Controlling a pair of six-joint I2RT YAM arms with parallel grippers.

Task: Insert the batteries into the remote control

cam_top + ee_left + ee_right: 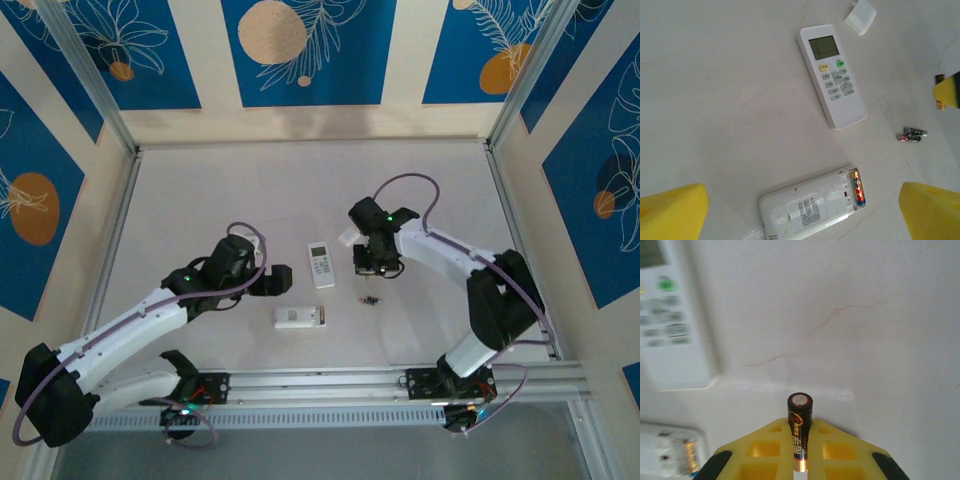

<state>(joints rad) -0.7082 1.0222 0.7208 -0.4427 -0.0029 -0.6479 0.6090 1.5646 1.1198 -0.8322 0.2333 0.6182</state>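
Note:
A white remote control [812,207] lies face down with its battery bay open, and one orange-gold battery [858,187] sits in the bay. My left gripper [802,220] hovers open over it, holding nothing. Two dark batteries [912,135] lie loose on the table to the right, also seen as batteries [370,299] from above. My right gripper [800,429] is shut on a dark battery [800,410], which stands up between the yellow fingers. From above, the right gripper [371,264] hangs just right of the face-up remote, and the left gripper [281,280] is above the face-down remote control [298,317].
A second white remote [320,265] lies face up with its screen and buttons showing between the two grippers. A small white cover piece [860,16] rests beyond it. An aluminium rail [330,380] runs along the near table edge.

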